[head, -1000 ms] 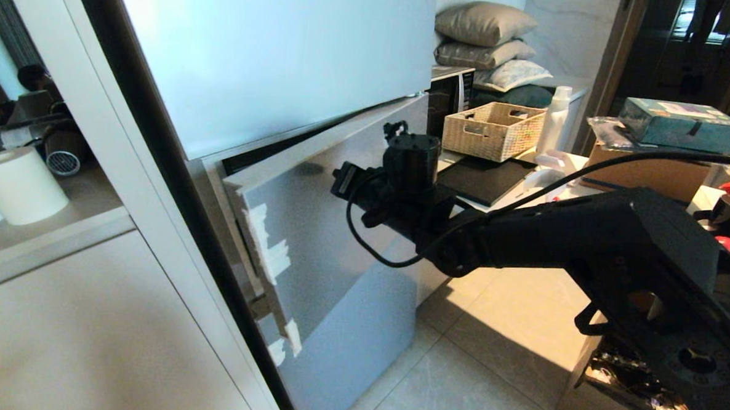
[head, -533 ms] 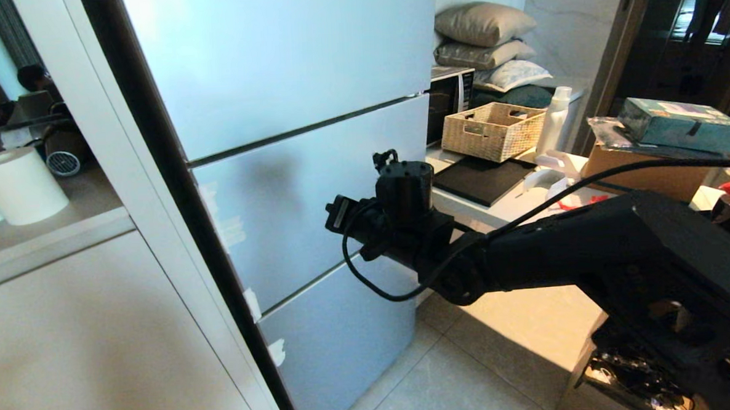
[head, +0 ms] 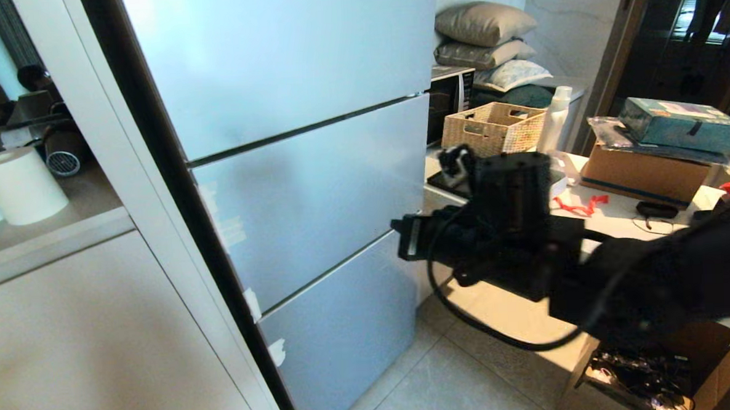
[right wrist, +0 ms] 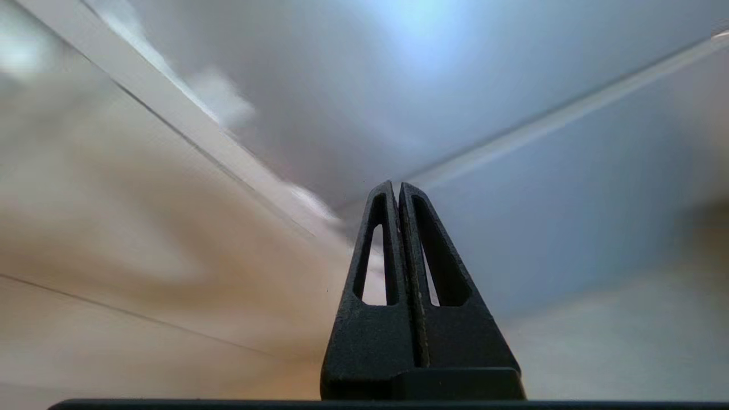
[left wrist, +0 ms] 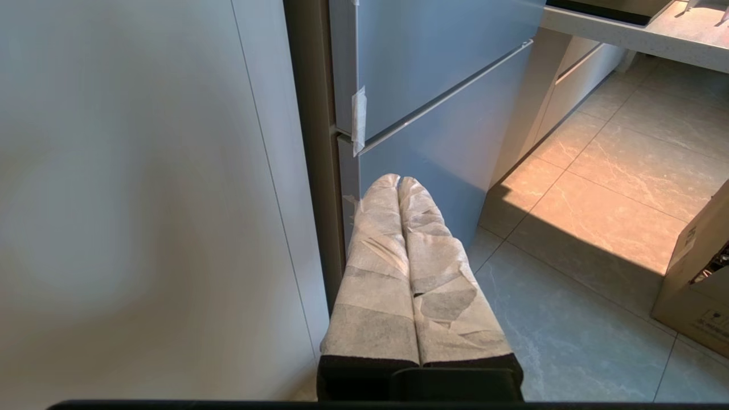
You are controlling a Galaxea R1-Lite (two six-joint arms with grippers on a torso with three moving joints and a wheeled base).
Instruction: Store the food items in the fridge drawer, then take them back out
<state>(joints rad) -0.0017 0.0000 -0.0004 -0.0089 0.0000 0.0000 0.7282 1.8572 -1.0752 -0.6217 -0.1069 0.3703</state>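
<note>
Fridge is all closed up
Right gripper (right wrist: 398,191), pinched shut and empty, faces the pale-blue glossy fridge (head: 303,189); wrap-up stage, I'd guess.

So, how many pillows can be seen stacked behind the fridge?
3. They lie in one stack: the top pillow, the middle pillow under it, and the patterned bottom pillow. Others may be hidden behind the stack.

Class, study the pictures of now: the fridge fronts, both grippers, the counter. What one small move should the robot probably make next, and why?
Probably draw the right gripper a little further clear of the fridge and rest it. All the fridge's fronts sit flush and shut, no red food shows inside or out, and both the right gripper and the left gripper are shut and empty, so nothing seems left to handle.
</note>
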